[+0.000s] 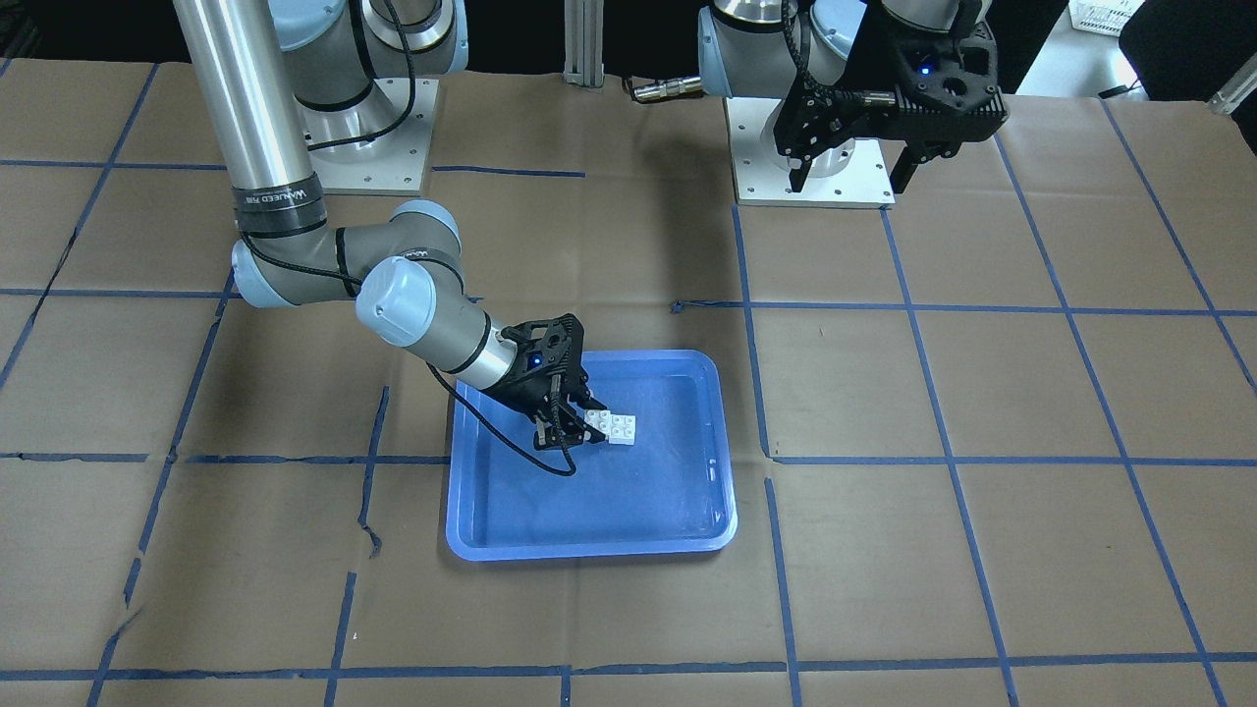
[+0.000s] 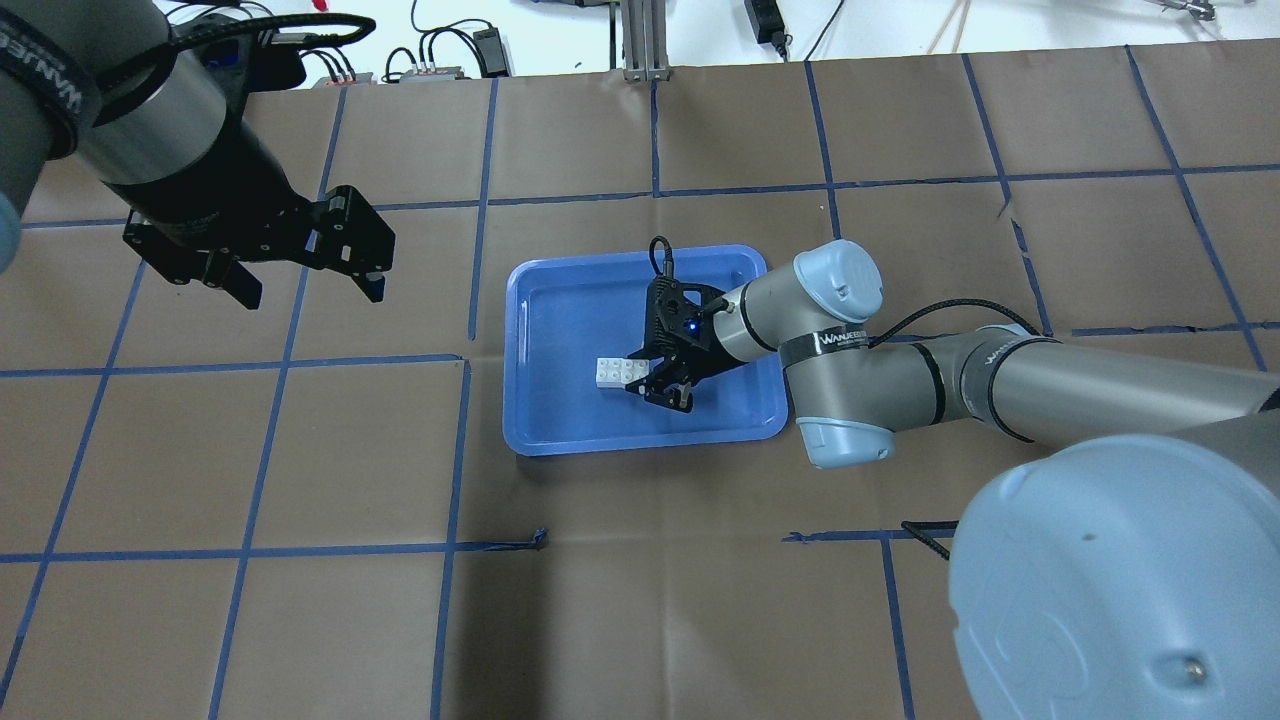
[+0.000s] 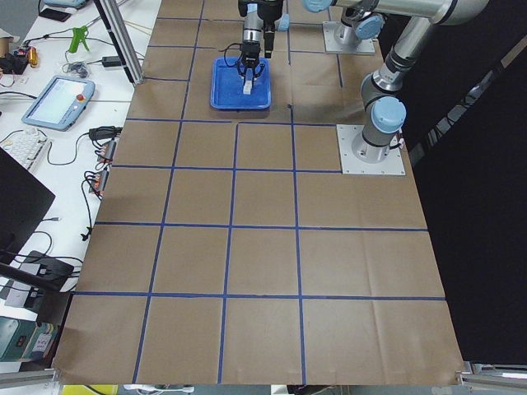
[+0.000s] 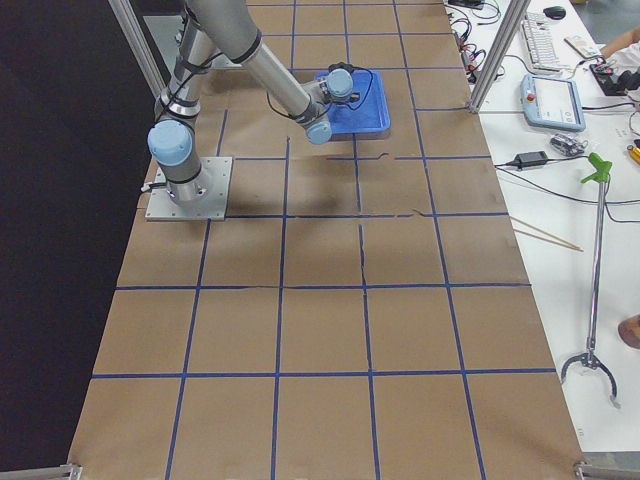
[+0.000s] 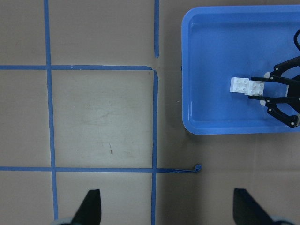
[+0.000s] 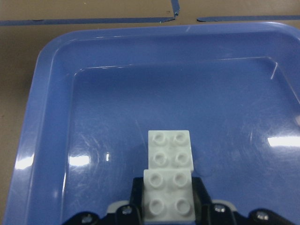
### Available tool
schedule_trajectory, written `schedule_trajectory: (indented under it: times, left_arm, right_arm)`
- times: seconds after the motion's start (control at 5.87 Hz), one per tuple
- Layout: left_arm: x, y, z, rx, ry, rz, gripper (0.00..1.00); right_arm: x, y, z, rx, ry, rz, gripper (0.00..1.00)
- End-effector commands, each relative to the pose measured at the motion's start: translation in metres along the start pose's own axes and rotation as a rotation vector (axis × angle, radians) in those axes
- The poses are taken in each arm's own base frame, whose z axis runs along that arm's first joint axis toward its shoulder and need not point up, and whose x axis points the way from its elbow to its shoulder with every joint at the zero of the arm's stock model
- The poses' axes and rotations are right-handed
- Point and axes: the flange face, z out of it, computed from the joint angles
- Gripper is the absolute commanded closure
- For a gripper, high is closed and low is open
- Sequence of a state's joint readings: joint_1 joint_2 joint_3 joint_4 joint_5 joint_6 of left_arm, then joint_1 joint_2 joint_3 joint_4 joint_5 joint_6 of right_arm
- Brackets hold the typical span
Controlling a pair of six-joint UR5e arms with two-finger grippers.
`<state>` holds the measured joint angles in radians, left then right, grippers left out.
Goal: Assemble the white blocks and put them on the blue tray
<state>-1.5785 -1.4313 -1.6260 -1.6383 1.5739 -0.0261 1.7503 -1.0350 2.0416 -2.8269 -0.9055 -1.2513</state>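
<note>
Two white blocks (image 1: 611, 427) are joined with an offset and sit low in the blue tray (image 1: 638, 491). My right gripper (image 1: 587, 424) is shut on the nearer block, as the right wrist view shows (image 6: 168, 206). There the white blocks (image 6: 169, 168) lie over the tray floor (image 6: 117, 93). In the overhead view the blocks (image 2: 617, 372) are at the middle of the tray (image 2: 570, 300), held by the right gripper (image 2: 637, 375). My left gripper (image 2: 312, 292) is open and empty, raised over the table, well off to the tray's side. Its wrist view shows the blocks (image 5: 247, 86) and tray (image 5: 211, 47).
The table is covered in brown paper with a grid of blue tape lines (image 2: 460, 440). The arms' base plates (image 1: 810, 147) stand at the robot's edge of the table. A bench with cables and a pendant (image 3: 58, 99) runs along the far side.
</note>
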Motion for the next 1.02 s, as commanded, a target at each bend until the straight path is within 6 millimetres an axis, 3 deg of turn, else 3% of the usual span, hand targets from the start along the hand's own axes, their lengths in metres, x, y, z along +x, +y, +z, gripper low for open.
schedule_trajectory:
  times: [0.0,0.51,0.85]
  left_arm:
    - [0.0,0.0001,0.0007,-0.001,0.0,0.002,0.01]
    - [0.0001,0.0001,0.0007,-0.001,0.001,0.002,0.01]
    - [0.0001,0.0001,0.0007,-0.001,0.002,0.0,0.01]
  right_arm:
    - [0.0016,0.0002,-0.0005,-0.001,0.003,0.001,0.63]
    - [0.0016,0.0002,-0.0006,-0.001,0.003,0.002,0.63]
    - [0.001,0.0006,-0.0003,-0.001,0.002,0.013,0.41]
